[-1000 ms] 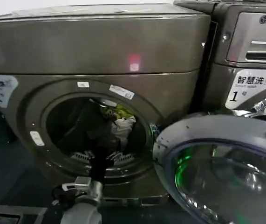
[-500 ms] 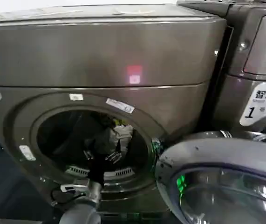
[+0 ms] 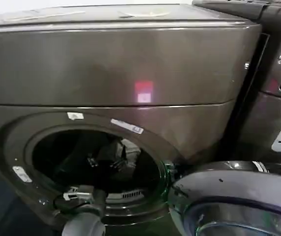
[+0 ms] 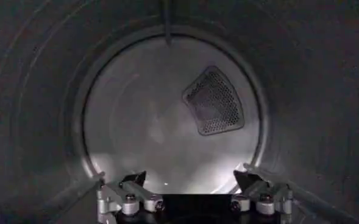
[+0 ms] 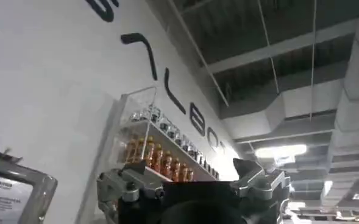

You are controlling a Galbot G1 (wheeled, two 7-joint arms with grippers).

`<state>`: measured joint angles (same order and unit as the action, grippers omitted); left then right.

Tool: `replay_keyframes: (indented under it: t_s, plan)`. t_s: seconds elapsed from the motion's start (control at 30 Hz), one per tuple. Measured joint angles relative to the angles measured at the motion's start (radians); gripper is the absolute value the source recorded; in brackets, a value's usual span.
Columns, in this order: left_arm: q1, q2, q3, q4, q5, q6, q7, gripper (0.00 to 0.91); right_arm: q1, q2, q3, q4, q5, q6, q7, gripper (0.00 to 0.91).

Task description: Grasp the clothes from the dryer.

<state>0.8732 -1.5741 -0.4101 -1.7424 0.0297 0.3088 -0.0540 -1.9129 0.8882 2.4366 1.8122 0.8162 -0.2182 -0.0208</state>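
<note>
Two arms, but one is doing the job. The left gripper [image 3: 106, 158] is inside the dryer [image 3: 130, 59], past the round hole, low in the drum [image 4: 33, 91]. From the left wrist, the left gripper [image 4: 189, 179] has its fingers [image 4: 136, 179] wide apart with nothing between them. They point straight at the drum's back wall and its mesh vent [image 4: 214, 101].

From the head, a pale grey patch [image 3: 130, 150] sits just to the right of the left gripper and a bit higher. I think that is the clothes, but it is dark in there and I cannot be sure. I cannot tell if the fingers touch it. I cannot make out any long side to the heap.

So the clothes seem to lie off to the right of the fingers, not in front of them. I think the grab is not done yet. The left gripper would need to turn or slide right until the soft heap sits between the open fingers, then squeeze. If it closes where it is, it may catch only air.

The right gripper [image 5: 188, 173] is parked outside the dryer, pointing up at the ceiling, fingers apart and holding nothing. The left arm is much nearer. The door [image 3: 229, 196] hangs open at the right.
</note>
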Motion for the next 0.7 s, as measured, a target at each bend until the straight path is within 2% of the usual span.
replay_keyframes:
  t_s: [0.3,0.5,0.7]
  plan:
    - [-0.398,0.039,0.050,0.521,0.129,-0.012,0.137,0.907,0.013,0.006,-0.008,0.003,0.000,-0.002,0.000,0.907]
    - [-0.640,0.108,0.227,0.885,0.248,-0.144,0.373,0.907,0.021,0.010,-0.017,0.008,0.003,-0.005,0.001,0.907]
    - [-0.827,0.148,0.431,1.161,0.329,-0.289,0.647,0.907,0.025,0.018,-0.024,0.011,0.004,-0.004,0.000,0.907]
